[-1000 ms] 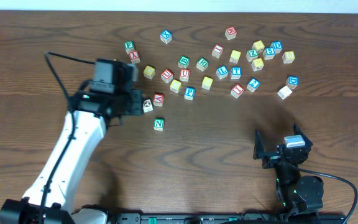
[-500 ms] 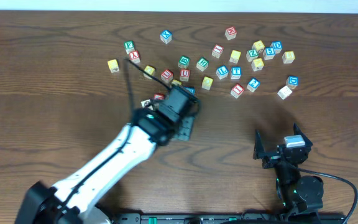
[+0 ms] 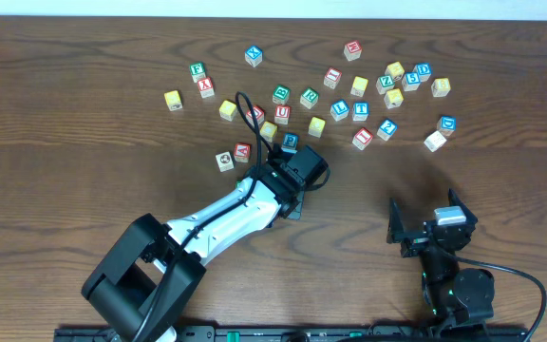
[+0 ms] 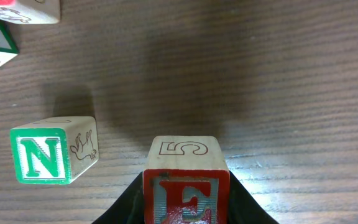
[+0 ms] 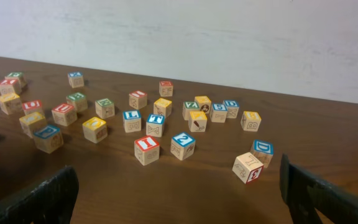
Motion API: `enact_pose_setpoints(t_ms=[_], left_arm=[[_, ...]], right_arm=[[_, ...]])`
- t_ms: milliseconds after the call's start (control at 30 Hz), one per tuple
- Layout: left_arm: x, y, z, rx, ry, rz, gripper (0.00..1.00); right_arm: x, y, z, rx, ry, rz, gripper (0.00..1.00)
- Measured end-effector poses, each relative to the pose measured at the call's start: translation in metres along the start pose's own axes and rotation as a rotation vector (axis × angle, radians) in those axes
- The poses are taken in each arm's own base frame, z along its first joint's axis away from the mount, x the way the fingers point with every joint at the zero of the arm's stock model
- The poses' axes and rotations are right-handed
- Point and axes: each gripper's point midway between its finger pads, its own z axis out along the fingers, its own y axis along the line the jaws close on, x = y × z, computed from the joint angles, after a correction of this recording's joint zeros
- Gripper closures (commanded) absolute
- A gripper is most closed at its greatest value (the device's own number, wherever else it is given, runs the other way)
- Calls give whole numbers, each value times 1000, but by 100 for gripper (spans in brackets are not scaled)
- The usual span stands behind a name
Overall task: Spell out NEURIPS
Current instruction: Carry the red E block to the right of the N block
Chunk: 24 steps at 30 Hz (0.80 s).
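Left wrist view: left gripper (image 4: 186, 210) clamped tight on the red E cube (image 4: 187, 196), lifted or resting on the table, hard to say. Green N cube (image 4: 42, 155) sits just left of it, apart. Overhead hides both cubes under the left arm (image 3: 245, 204). Right gripper (image 5: 179, 196) wide open, empty, scattered cubes (image 5: 146, 150) beyond it.

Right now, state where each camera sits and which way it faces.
Overhead: above the table, facing straight down; left arm and right arm show.
Left wrist: on the left claw, facing down at its gripped red E cube, green N cube beside.
Right wrist: on the open right claw, facing level across the table toward the wall.
Shared: overhead and right wrist both show the blue T cube.
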Motion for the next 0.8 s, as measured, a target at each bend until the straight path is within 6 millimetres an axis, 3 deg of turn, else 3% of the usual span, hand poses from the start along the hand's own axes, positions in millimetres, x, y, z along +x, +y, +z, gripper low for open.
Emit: enact_pose_setpoints(t_ms=[400, 800], left_arm=[[2, 1, 1, 24, 30, -83, 92], [0, 32, 8, 76, 128, -155, 92]], right_arm=[[0, 0, 0, 0, 0, 0, 1], [0, 0, 0, 0, 0, 0, 1]])
